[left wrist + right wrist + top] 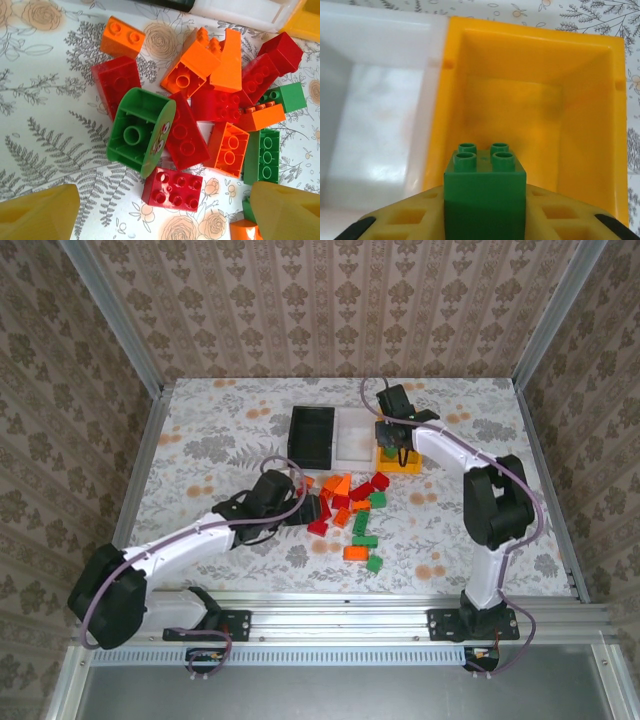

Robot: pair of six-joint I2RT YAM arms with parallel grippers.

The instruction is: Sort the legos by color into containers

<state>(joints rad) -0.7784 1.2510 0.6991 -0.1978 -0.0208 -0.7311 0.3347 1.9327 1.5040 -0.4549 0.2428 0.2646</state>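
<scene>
The right gripper [392, 437] is clamped on a green brick [485, 185] over the yellow bin [585, 100]. The brick's 4 studs point away from the wrist toward the bin's inside, and its top is square, with no clear long axis. The white bin [380, 100] touches the yellow bin's left wall, and the black bin [311, 435] stands on the white bin's other side. The left gripper [160, 215] hangs with jaws wide over the legos [200, 115], heaped mid-counter [220, 430] just near of the bins. Bare counter lies open left and right of the heap.
</scene>
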